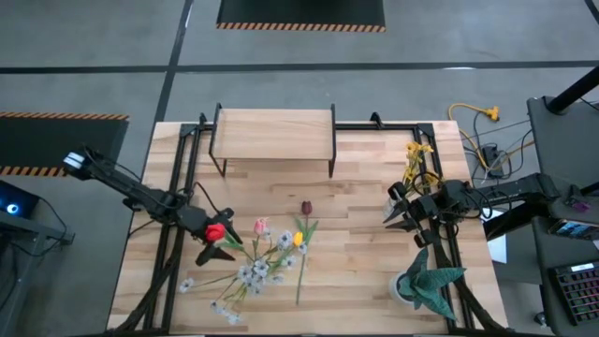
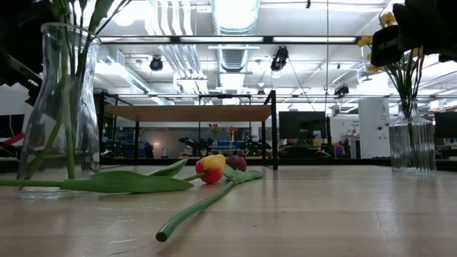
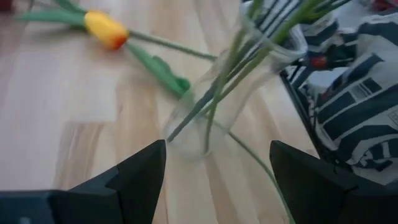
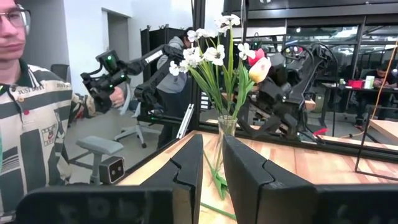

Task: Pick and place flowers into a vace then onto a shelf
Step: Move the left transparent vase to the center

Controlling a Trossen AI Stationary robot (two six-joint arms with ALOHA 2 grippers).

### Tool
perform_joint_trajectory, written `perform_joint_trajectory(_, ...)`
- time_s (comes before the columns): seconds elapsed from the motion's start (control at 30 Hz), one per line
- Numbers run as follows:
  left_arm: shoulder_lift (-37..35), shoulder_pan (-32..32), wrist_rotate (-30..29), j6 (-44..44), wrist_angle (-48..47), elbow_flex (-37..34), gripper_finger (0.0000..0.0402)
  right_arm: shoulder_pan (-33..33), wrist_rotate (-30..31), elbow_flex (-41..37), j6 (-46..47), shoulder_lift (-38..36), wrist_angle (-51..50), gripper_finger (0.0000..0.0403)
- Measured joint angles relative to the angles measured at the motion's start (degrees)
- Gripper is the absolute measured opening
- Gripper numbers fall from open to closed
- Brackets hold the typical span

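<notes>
Clear glass vase (image 3: 217, 99) holding pale-blossom and tulip flowers (image 1: 245, 271) at the table's near-left, left gripper (image 1: 217, 241) spread wide beside it for grasping; wooden-topped black-legged shelf (image 1: 273, 129) vacant behind; right gripper (image 1: 398, 212) near-closed, empty, waiting.

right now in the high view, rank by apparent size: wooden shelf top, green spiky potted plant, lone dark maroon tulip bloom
1. Light wooden shelf top, clearly the largest.
2. Green spiky-leaved potted plant, much smaller than the shelf board.
3. Dark maroon tulip bloom, the smallest, just a small dark spot on the table.
</notes>
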Motion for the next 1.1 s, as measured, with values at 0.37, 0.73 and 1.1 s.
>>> perform_joint_trajectory(0.37,0.74,-0.59,-0.35,5.41,9.82,-3.99,0.0269,-0.02,0.07,0.0,-0.02,0.0,0.18,0.0052)
perform_joint_trajectory(0.73,0.86,-0.59,-3.26,8.57,13.7,-4.12,0.0289,-0.02,1.97,0.0,-0.02,0.0,0.18,0.0052)
perform_joint_trajectory(1.1,13.76,-0.62,-3.41,16.14,31.16,-4.14,0.033,-0.02,1.99,0.02,-0.15,0.01,0.16,0.0052)
